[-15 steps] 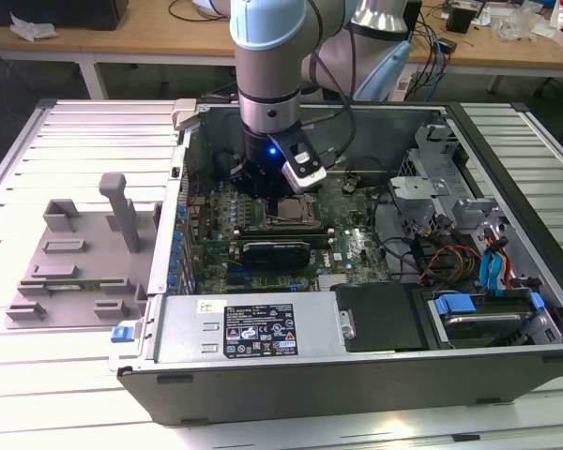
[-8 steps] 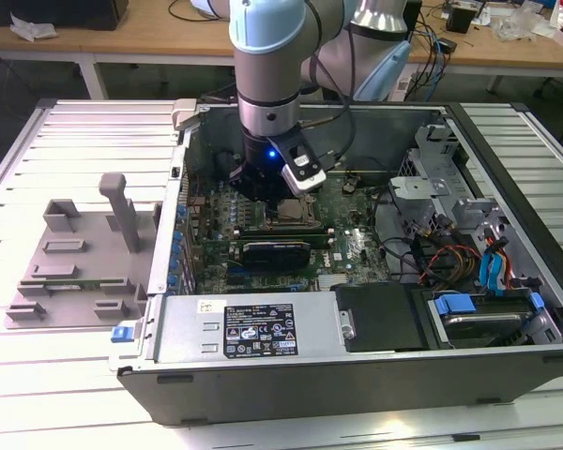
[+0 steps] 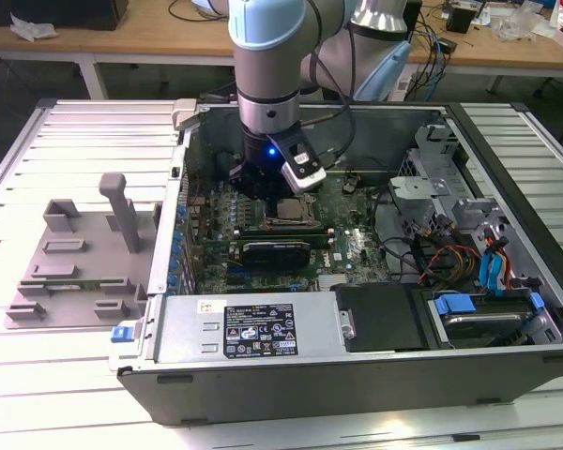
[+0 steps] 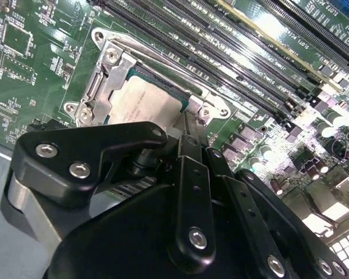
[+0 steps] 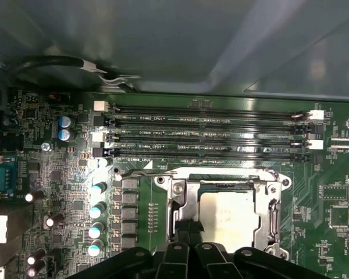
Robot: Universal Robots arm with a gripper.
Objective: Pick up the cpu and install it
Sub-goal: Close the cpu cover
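The cpu [image 5: 227, 212] is lying in the socket [image 5: 175, 200] directly beneath my end effector [image 5: 186, 228], which is hovering at its edge. The end effector is closed. Memory slots [image 5: 209, 136] are lying beyond.

Work surface was a pale slatted metal table [image 3: 66, 141], evenly lit, with glare on the near slats. Behind it stood a wooden bench [image 3: 131, 42] on white legs [image 3: 93, 77], strewn with cables [image 3: 438, 42]. The floor [image 3: 169, 80] beneath was dark.
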